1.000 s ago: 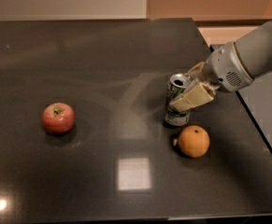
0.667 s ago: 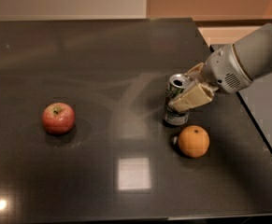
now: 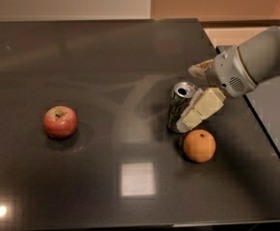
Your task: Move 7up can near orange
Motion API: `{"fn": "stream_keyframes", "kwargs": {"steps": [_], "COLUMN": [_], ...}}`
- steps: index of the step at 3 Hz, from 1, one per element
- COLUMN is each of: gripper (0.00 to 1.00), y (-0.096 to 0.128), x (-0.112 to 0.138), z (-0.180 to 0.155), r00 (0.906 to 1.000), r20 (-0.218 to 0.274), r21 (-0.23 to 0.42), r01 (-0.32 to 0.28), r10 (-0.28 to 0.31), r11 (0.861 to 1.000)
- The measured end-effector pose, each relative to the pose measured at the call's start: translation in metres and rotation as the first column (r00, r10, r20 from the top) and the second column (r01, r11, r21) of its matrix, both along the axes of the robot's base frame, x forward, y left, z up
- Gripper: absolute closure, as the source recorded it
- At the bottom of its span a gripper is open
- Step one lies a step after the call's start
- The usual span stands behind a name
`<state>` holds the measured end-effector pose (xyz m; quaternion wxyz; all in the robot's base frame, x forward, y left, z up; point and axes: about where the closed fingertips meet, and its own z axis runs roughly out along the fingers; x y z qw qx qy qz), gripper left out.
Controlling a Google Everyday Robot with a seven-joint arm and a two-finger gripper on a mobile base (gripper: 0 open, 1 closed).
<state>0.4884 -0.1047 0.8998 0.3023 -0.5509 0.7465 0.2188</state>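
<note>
The 7up can [image 3: 179, 108] stands upright on the dark table, right of centre, its silver top open to view. The orange [image 3: 199, 146] lies just in front of it and slightly to its right, a small gap apart. My gripper [image 3: 187, 99] reaches in from the right at the can. Its near cream finger [image 3: 203, 109] lies across the can's right side. Its far finger [image 3: 198, 70] sits behind the can, apart from it. The jaws look open around the can.
A red apple [image 3: 60, 121] lies at the left of the table [image 3: 106, 57]. The table's right edge runs close behind my arm, with a lighter grey surface [image 3: 274, 109] beyond it. A bright light reflection [image 3: 137, 179] shows on the front of the table.
The gripper has opened wide, letting go of the can. The can has shifted slightly to the front; the orange and apple keep their places.
</note>
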Motion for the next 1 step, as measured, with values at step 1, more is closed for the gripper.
{"fn": "stream_keyframes", "kwargs": {"steps": [1], "gripper": [0.00], "y": [0.0001], "x": [0.0000], "z": [0.0000], "r00": [1.0000], "r20": [0.000], "r21": [0.000], "r01": [0.000], "r10": [0.000], "r11": [1.000]}}
